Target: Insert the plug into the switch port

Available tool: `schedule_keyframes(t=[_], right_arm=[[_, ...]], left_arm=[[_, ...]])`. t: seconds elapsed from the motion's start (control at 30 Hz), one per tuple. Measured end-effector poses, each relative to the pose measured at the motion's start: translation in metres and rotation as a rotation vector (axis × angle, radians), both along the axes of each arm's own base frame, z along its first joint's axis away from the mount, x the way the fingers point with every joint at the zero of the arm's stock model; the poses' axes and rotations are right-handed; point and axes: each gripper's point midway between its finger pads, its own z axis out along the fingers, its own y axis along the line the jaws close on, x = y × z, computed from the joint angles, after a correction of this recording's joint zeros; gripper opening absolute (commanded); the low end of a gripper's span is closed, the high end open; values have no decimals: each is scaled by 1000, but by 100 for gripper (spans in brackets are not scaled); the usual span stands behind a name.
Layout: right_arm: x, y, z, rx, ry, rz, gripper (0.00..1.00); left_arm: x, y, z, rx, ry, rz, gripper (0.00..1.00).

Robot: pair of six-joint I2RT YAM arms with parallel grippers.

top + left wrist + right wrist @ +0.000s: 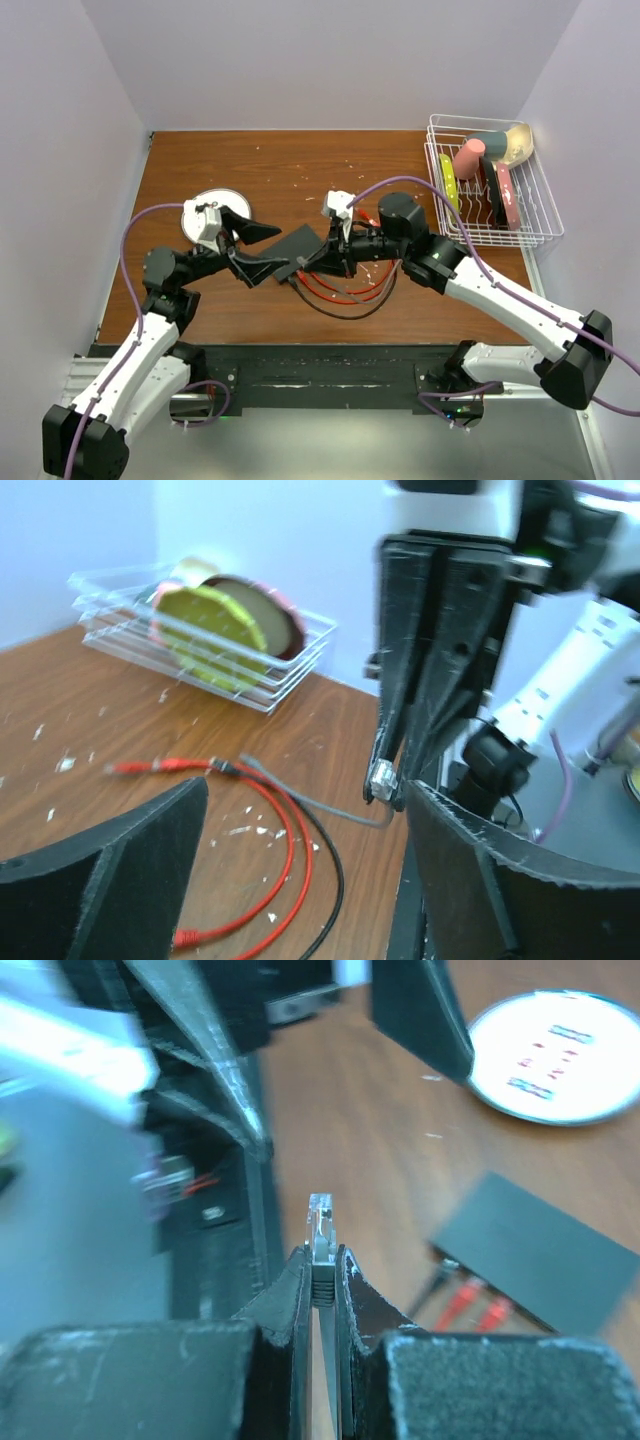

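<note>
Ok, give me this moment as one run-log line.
left gripper open, empty | right gripper shut on plug | plug held clear of switch, not inserted | switch flat on table, red cables already plugged in

The top camera looks down from above the near edge on the whole table (300,160). The left wrist camera sits low and faces right, close to the right gripper (392,785), with the dish rack (100,592) behind it. The right wrist camera, very near the plug (320,1225), faces left toward the switch (540,1260) and the white plate (560,1055), which the top view shares.

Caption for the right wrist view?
Right gripper pinching the clear plug, black switch with red cables at its edge lying beyond.
</note>
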Motion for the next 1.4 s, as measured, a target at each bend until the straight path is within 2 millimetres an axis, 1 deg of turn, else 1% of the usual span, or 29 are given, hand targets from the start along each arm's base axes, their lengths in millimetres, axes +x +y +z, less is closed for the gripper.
schedule_keyframes(t=[0.17, 0.2, 0.27, 0.3, 0.43, 0.53, 0.6, 0.7, 0.87, 1.03, 1.07, 1.1, 1.17, 1.2, 1.37, 1.4], right_arm=[[-29, 3, 10, 50, 28, 175, 0], [-34, 3, 11, 58, 34, 206, 0], [-42, 4, 13, 68, 45, 254, 0], [-44, 4, 13, 69, 49, 268, 0], [-47, 5, 13, 71, 61, 295, 0], [-47, 5, 14, 73, 63, 295, 0], [-46, 5, 14, 73, 62, 290, 0], [-45, 5, 14, 72, 65, 283, 0], [-44, 6, 14, 70, 70, 270, 0], [-41, 6, 15, 71, 70, 251, 0], [-40, 6, 14, 71, 70, 248, 0], [-40, 6, 14, 70, 72, 246, 0], [-40, 6, 14, 69, 77, 246, 0], [-41, 6, 14, 68, 80, 246, 0], [-34, 3, 12, 59, 84, 212, 0], [-33, 3, 12, 58, 84, 208, 7]], left_arm=[[-30, -5, 16, -36, -125, -139, 79], [-36, -5, 19, -41, -147, -164, 77], [-44, -6, 21, -47, -173, -207, 75], [-48, -6, 21, -50, -184, -228, 72], [-61, -10, 20, -49, -202, -306, 65], [-68, -15, 15, -43, -184, -362, 60], [-71, -19, 12, -40, -163, -390, 58], [-74, -22, 10, -36, -154, -417, 55], [-79, -26, 14, -36, -157, -441, 50], [-78, -35, 16, -23, -153, -463, 40], [-77, -36, 17, -21, -151, -464, 37], [-77, -39, 16, -18, -146, -467, 25], [-74, -44, 15, -12, -138, -467, 10], [-71, -45, 14, -9, -131, -461, 0], [-61, -50, 12, 5, -96, -434, 0], [-59, -50, 11, 9, -94, -428, 0]])
